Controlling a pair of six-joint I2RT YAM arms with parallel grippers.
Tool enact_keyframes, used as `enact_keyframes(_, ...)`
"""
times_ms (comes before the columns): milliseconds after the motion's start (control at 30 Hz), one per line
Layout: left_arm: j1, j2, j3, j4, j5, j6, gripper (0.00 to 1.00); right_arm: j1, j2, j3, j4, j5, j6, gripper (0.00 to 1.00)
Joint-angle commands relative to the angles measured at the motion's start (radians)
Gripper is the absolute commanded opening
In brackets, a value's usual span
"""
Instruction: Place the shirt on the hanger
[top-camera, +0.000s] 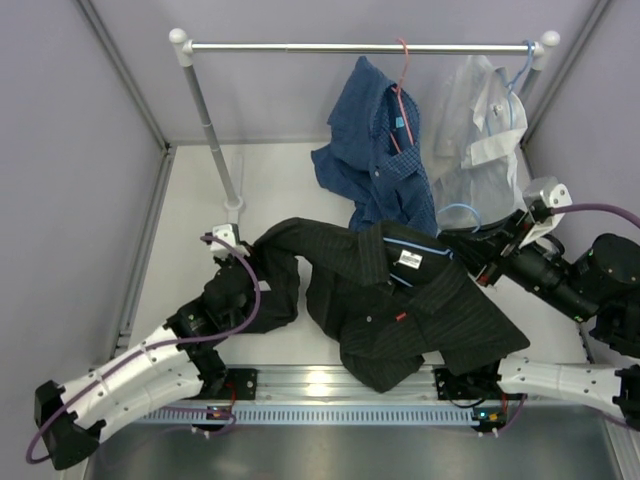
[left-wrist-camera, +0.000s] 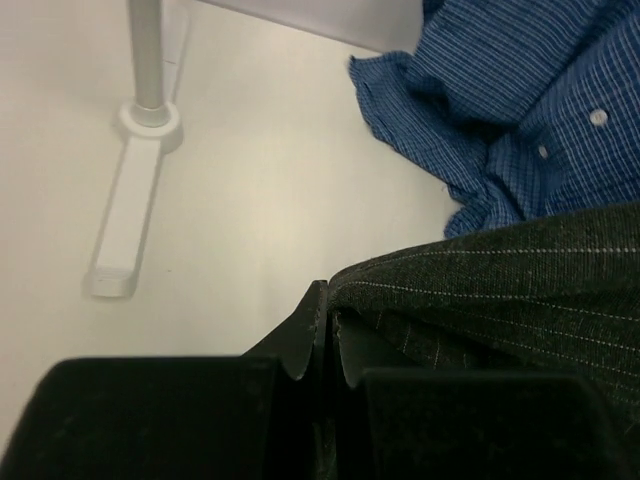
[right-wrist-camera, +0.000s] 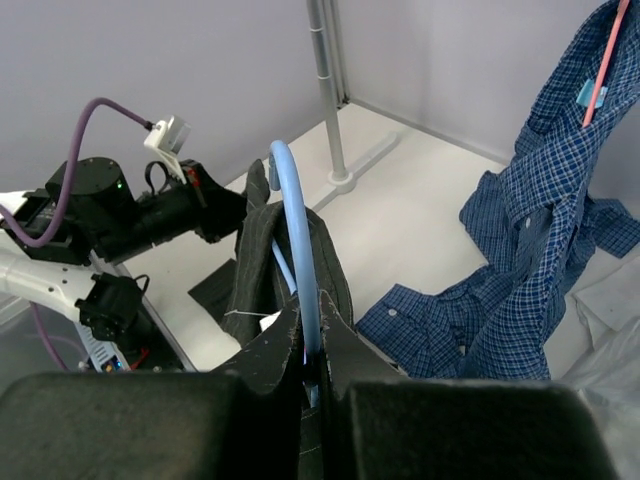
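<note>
The black pinstriped shirt hangs from both my grippers above the table, with its white neck label facing up. The light-blue wire hanger runs under the collar, and its hook sticks out to the right. My right gripper is shut on the hanger wire, with the shirt draped over the wire just beyond the fingertips. My left gripper is at the shirt's left shoulder. In the left wrist view it is shut on a fold of the shirt.
A clothes rack stands at the back, with its post foot at the left. A blue checked shirt on a red hanger and a white shirt hang from it. The blue shirt's hem rests on the table.
</note>
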Motion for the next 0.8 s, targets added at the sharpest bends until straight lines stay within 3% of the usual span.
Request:
enact_keyframes(0, 0.014, 0.011, 0.031, 0.035, 0.095, 0.042, 0.0, 0.013, -0.015, 0.018, 0.052, 0.022, 0.008, 0.0)
enact_keyframes(200, 0.014, -0.104, 0.027, 0.242, 0.463, 0.217, 0.0, 0.013, 0.042, 0.01, 0.06, 0.006, -0.003, 0.0)
enact_keyframes(233, 0.014, -0.115, 0.045, 0.244, 0.497, 0.237, 0.23, 0.013, 0.048, 0.005, 0.065, 0.002, -0.004, 0.0)
enact_keyframes(300, 0.014, -0.123, 0.089, 0.201, 0.555, 0.293, 0.49, 0.013, 0.052, -0.01, 0.077, -0.003, -0.004, 0.0)
enact_keyframes(333, 0.014, -0.115, 0.149, 0.139, 0.574, 0.341, 0.73, 0.013, 0.051, -0.021, 0.092, -0.009, -0.003, 0.0)
enact_keyframes(433, 0.014, -0.051, 0.297, -0.007, 0.661, 0.407, 0.94, 0.013, 0.039, -0.045, 0.118, -0.006, -0.001, 0.0)
enact_keyframes(567, 0.012, 0.045, 0.434, -0.071, 0.831, 0.419, 0.92, 0.013, 0.011, -0.076, 0.134, 0.011, 0.003, 0.0)
enact_keyframes(600, 0.012, 0.069, 0.459, -0.078, 0.977, 0.426, 0.91, 0.013, 0.003, -0.081, 0.132, 0.008, 0.002, 0.0)
enact_keyframes(767, 0.012, 0.326, 0.676, -0.23, 1.394, 0.574, 0.88, 0.013, -0.012, -0.094, 0.131, -0.118, -0.017, 0.0)
